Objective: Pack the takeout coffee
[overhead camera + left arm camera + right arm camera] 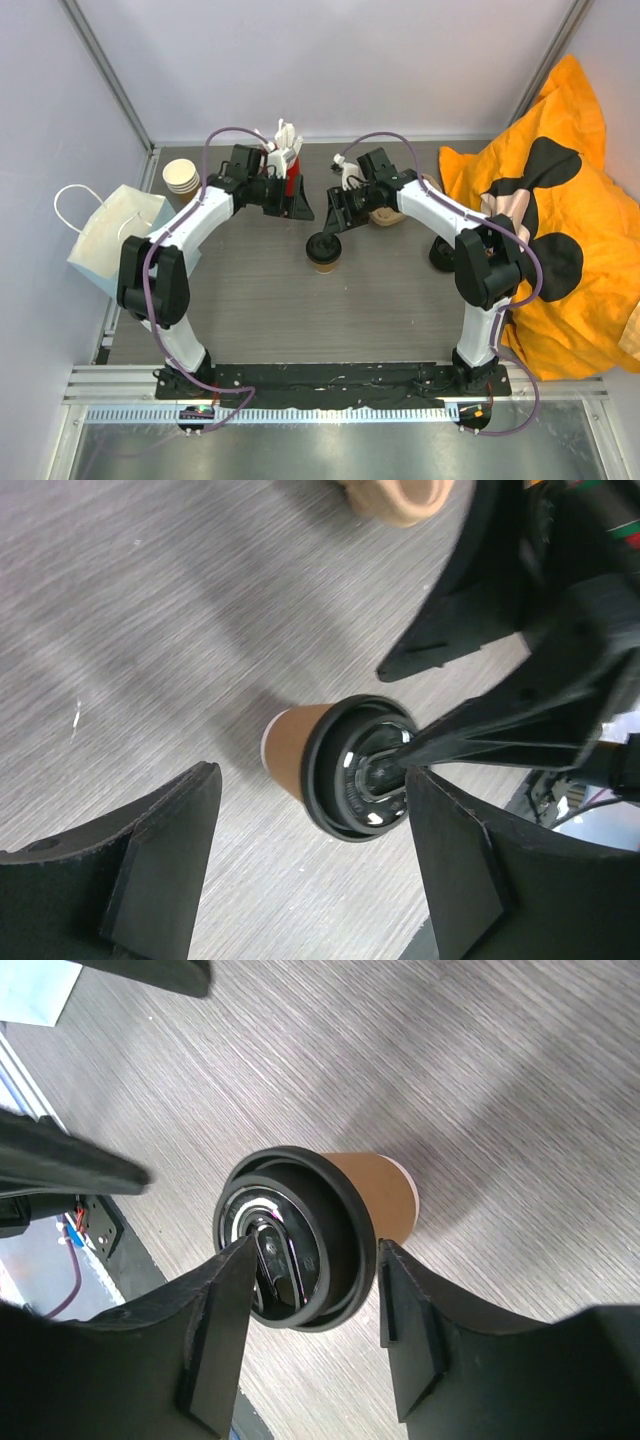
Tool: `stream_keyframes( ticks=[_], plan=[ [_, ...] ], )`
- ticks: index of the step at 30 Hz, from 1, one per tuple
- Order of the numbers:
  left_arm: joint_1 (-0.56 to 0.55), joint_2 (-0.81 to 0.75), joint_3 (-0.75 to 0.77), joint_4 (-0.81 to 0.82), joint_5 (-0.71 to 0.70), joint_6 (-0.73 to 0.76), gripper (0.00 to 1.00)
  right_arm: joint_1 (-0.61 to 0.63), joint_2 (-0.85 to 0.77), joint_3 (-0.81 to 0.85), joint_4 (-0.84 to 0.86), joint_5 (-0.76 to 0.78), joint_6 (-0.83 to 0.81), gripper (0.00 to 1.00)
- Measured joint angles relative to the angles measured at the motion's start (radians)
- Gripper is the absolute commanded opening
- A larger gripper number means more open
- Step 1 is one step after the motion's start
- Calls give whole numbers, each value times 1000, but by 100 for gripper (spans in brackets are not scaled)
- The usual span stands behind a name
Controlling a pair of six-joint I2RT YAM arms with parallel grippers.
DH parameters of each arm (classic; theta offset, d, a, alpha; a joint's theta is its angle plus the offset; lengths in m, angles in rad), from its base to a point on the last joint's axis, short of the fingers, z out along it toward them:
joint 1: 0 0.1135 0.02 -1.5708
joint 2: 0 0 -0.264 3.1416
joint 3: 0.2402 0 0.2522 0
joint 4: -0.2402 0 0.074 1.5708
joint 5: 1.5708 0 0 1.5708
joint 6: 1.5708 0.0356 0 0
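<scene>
The takeout coffee (pixel 324 252) is a tan kraft cup with a black lid, standing upright mid-table. My right gripper (pixel 336 222) hovers just behind and above it, open. In the right wrist view its jaws (pixel 312 1335) straddle the lidded cup (pixel 375 1195); I cannot tell if they touch it. My left gripper (pixel 299 208) is open and empty, up and to the left of the cup. In the left wrist view (pixel 310 870) the cup (pixel 295 755) lies ahead of the jaws, with a right finger (pixel 500 720) crossing over its lid.
A red cup of white sticks (pixel 285 162) and a stack of kraft cups (pixel 182 178) stand at the back left. A light blue paper bag (pixel 118 240) sits at the left edge. A moulded cardboard carrier (pixel 386 215) is behind the right gripper. Orange cloth (pixel 570 200) fills the right.
</scene>
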Motion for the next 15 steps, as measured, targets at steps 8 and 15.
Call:
stream_keyframes(
  ticks=[8, 15],
  plan=[
    [0, -50, 122, -114, 33, 33, 100, -46, -1, 72, -77, 16, -130, 66],
    [0, -216, 315, -272, 5, 126, 100, -67, -45, 277, -327, 9, -507, 63]
  ],
)
